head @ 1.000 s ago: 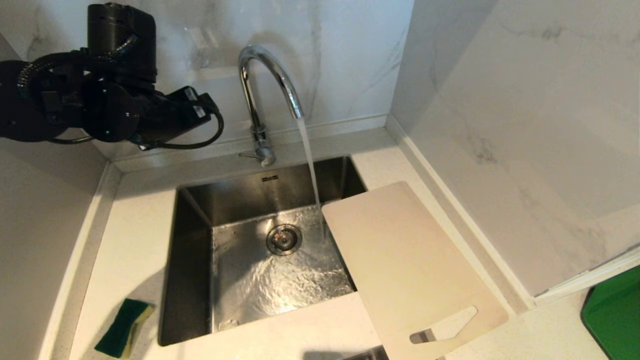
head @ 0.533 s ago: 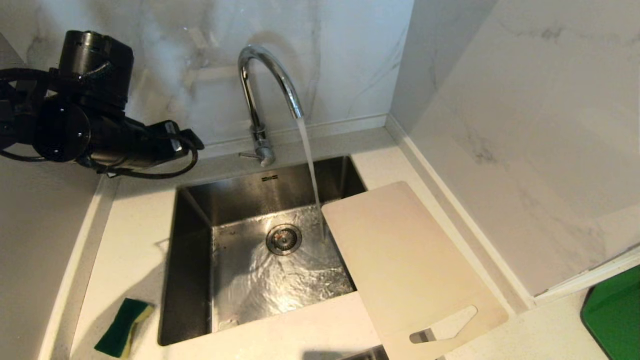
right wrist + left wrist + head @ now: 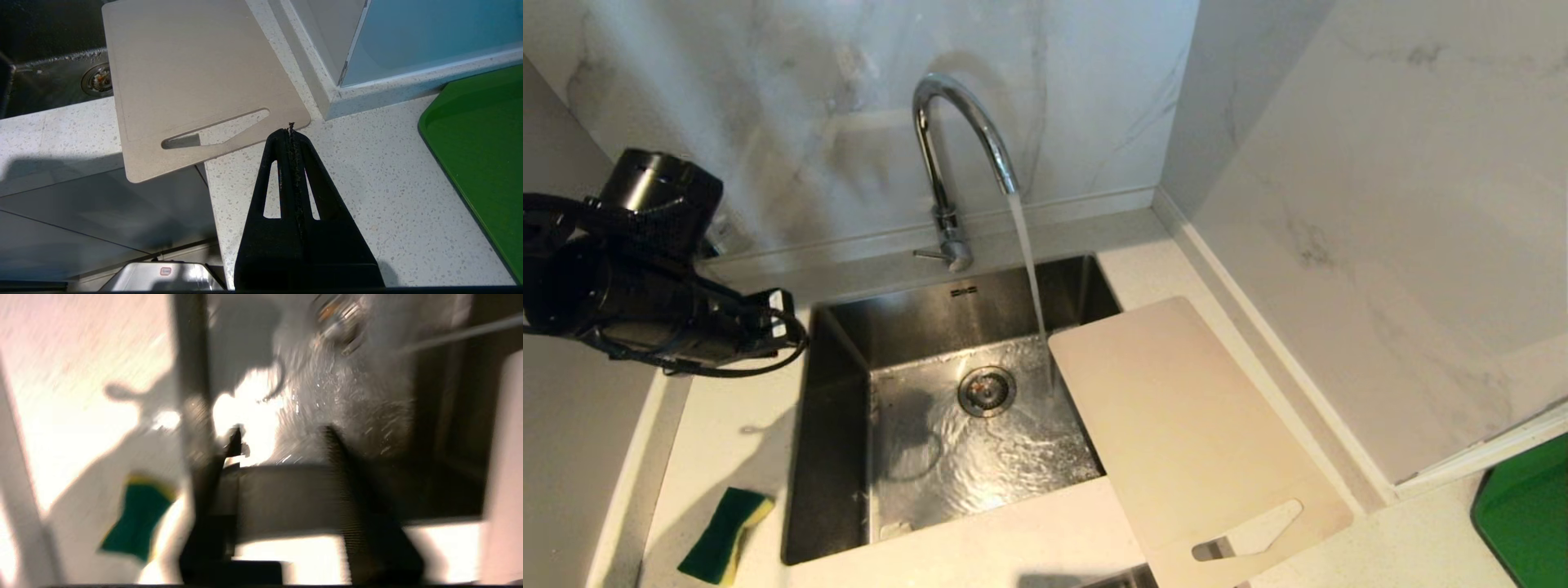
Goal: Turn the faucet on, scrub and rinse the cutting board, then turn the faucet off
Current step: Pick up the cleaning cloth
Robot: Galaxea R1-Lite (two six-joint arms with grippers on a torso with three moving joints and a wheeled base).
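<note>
Water streams from the chrome faucet [image 3: 956,139] into the steel sink [image 3: 837,457]. The beige cutting board [image 3: 1184,425] lies flat, one end over the sink's right edge, the slotted end on the counter. My left arm [image 3: 645,302] hangs over the sink's back left corner. In the blurred left wrist view my left gripper [image 3: 282,433] stands open with nothing between its fingers, above the sink's left rim. A green and yellow sponge [image 3: 723,535] lies on the counter left of the sink. My right gripper [image 3: 291,130] is shut and empty, near the cutting board's [image 3: 192,73] slotted corner.
Marble walls enclose the sink at the back and right. A green tray [image 3: 1527,523] sits on the counter at the far right. The drain [image 3: 987,390] lies mid-basin under rippling water. The counter's front edge runs just below the cutting board's slot.
My left arm has dropped from beside the faucet's arch down and to the left, to the sink's back left corner. Water keeps running. The cutting board and sponge have not moved.
</note>
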